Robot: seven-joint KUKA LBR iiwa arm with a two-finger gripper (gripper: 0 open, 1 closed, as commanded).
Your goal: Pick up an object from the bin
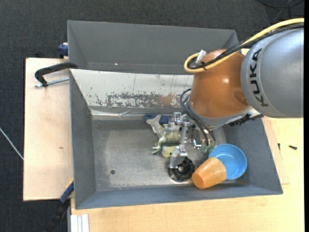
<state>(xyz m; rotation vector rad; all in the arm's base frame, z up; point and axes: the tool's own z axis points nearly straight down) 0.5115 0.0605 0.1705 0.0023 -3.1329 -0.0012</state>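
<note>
Pale yellow-green object (pixel 165 148), small and irregular, near the middle of the bin's floor: that's the one closest to the action, tucked against the gripper (pixel 181 140) on the view's left. The gripper hangs low in the grey metal bin (pixel 120 178), its metal parts right down among the clutter. Open or closed? I can't tell from up here. The wrist's orange cover (pixel 217 88) and a tangle of cables crowd the view, and nothing can be seen clamped. Just below the gripper sits a black round object (pixel 181 169), touching or very nearly touching an orange cup (pixel 209 174) that lies on its side. That cup rests against a blue bowl (pixel 232 161) at the bin's lower right. A grey-blue piece (pixel 154 121) lies just above the yellow-green one, towards the back wall. By my reading this is the reach-and-settle stage: down at the cluster, grasp not confirmed, nothing lifted. The next move, I'd say, calls for a firm closure on a single item and then a straight lift, clear of the black object and the cup so close by. The risk is a pinch on two neighbours at once, or a nudge that scatters them.
</note>
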